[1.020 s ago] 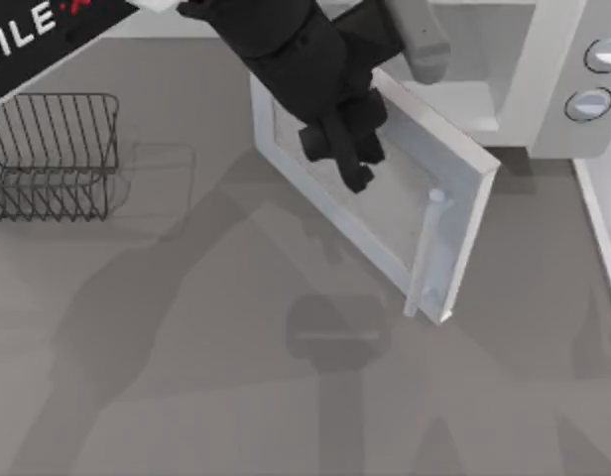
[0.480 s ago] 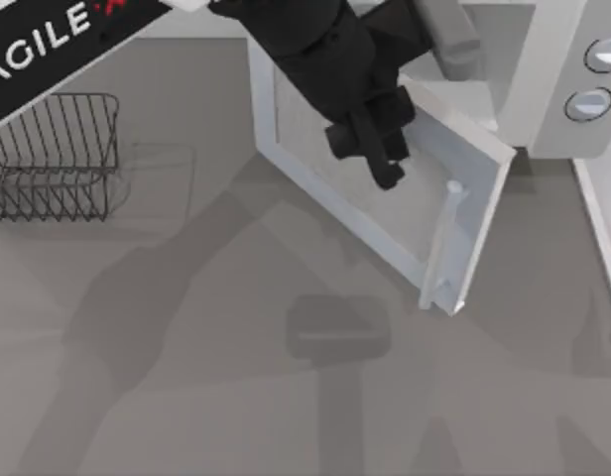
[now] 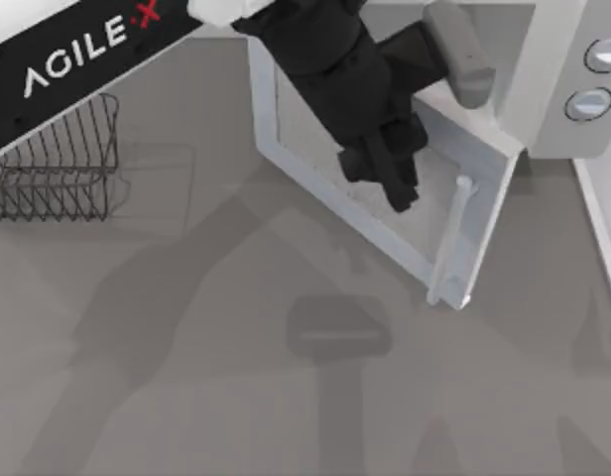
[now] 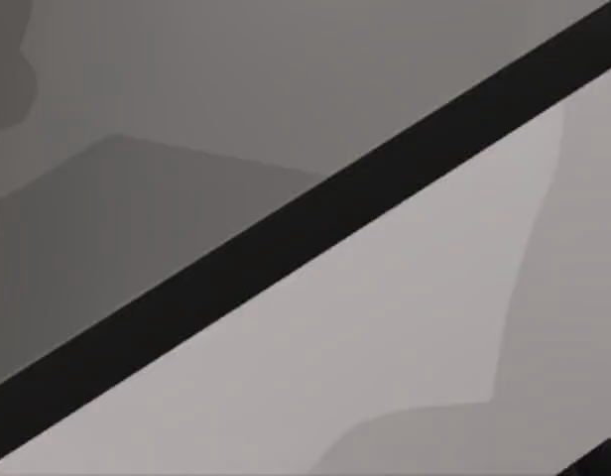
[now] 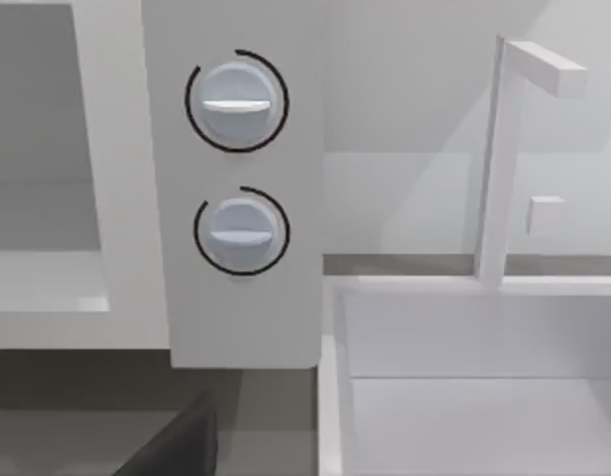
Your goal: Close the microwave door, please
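Observation:
The white microwave stands at the back right, its two grey knobs on the side panel. Hinged at the left of the pale cavity, the microwave door stands partly open, angled out over the table, with its pale bar handle near the free edge. My left gripper is black and pressed against the door's outer face, a little short of the handle. In the left wrist view the door panel is very close, crossed by a dark diagonal band.
A dark wire rack sits at the table's left. A white sink basin with a faucet is right of the microwave. Open grey tabletop lies in front.
The door has swung closer to the microwave, its free edge and handle moving right. My left arm has moved right and slightly forward with it, staying against the panel.

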`<state>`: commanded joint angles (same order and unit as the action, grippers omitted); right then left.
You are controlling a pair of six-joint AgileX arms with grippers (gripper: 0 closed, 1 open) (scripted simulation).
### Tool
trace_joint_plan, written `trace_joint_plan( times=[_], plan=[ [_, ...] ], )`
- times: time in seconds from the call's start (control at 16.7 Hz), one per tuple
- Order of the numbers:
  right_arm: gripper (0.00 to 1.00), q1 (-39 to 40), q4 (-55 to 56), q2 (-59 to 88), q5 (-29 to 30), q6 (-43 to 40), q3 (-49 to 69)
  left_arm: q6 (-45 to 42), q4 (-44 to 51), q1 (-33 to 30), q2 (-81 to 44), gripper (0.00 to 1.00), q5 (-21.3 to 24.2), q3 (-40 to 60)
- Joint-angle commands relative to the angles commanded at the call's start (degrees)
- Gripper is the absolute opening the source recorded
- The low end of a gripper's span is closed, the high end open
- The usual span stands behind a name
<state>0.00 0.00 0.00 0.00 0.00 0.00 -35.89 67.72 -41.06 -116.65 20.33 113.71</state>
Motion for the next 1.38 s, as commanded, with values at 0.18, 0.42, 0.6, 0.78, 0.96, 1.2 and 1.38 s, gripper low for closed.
trace_joint_plan(
  times=[0.18,0.42,0.6,0.78,0.96,1.2,1.38],
  plan=[
    [1.00,0.0,0.0,0.0,0.0,0.0,0.0,1.0,0.5,-0.9,-1.5,0.00,-0.3,1.5],
    [1.00,0.0,0.0,0.0,0.0,0.0,0.0,1.0,-1.5,-0.4,-0.8,0.00,-1.4,4.2],
    [1.00,0.0,0.0,0.0,0.0,0.0,0.0,0.9,-1.4,-0.4,-0.8,0.00,-1.3,4.0],
    [1.00,0.0,0.0,0.0,0.0,0.0,0.0,1.0,-0.2,-1.4,-1.4,0.00,-0.8,4.6],
    [1.00,0.0,0.0,0.0,0.0,0.0,0.0,1.3,2.0,-2.9,-3.8,0.00,-0.1,5.4],
    [1.00,0.0,0.0,0.0,0.0,0.0,0.0,2.5,1.3,-3.0,-5.3,0.00,-1.1,7.7],
    [1.00,0.0,0.0,0.0,0.0,0.0,0.0,2.9,-0.2,-2.5,-4.4,0.00,-2.1,9.4]
  ],
)
